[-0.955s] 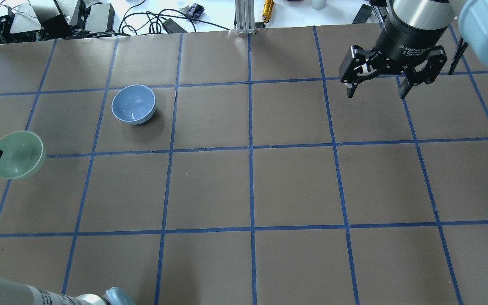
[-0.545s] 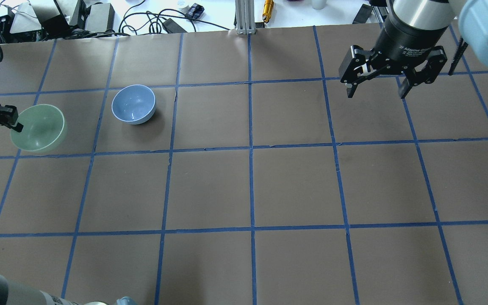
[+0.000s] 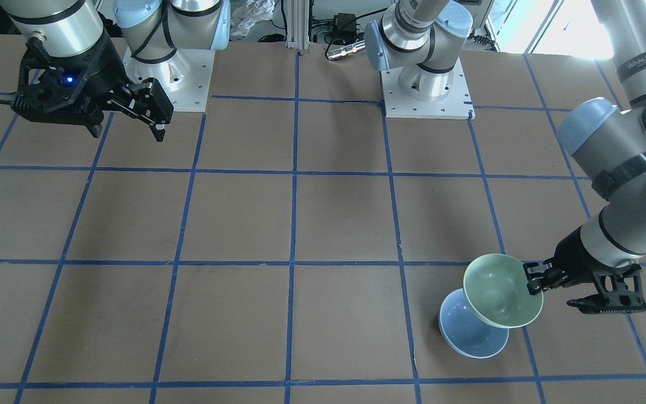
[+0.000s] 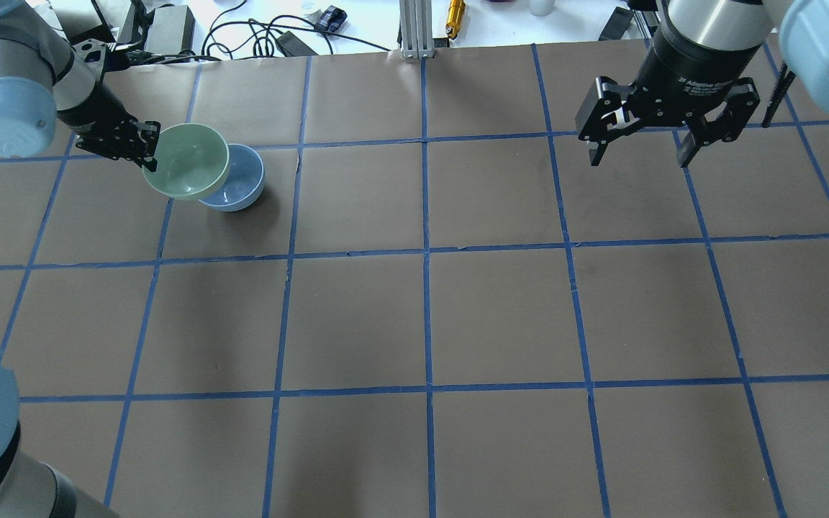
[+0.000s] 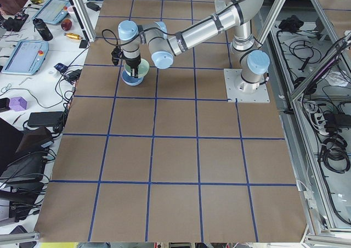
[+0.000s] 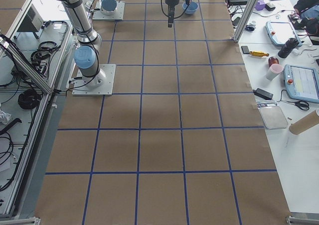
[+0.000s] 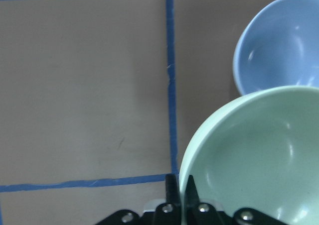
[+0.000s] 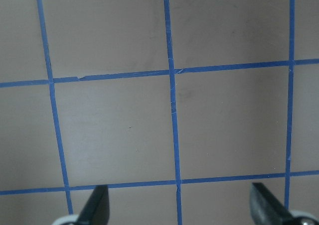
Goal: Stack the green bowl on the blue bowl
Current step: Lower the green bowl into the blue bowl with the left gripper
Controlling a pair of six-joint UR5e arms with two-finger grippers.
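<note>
My left gripper (image 4: 150, 152) is shut on the rim of the pale green bowl (image 4: 188, 171) and holds it in the air, partly over the pale blue bowl (image 4: 244, 185), which stands on the table. In the front-facing view the green bowl (image 3: 501, 292) overlaps the blue bowl (image 3: 469, 334) from the upper right, with the left gripper (image 3: 531, 279) at its rim. The left wrist view shows the green bowl (image 7: 254, 155) pinched at its rim and the blue bowl (image 7: 281, 48) beyond it. My right gripper (image 4: 639, 152) is open and empty, high over the right of the table.
The table (image 4: 429, 309) is brown paper with a blue tape grid. Cables, boxes and tools (image 4: 170, 29) lie beyond its far edge. The arm bases (image 3: 427, 84) stand at the robot's side of the table.
My left gripper has carried the green bowl from the table's left edge to the right and away from the robot, until it overlaps the blue bowl. The right arm has not moved.
</note>
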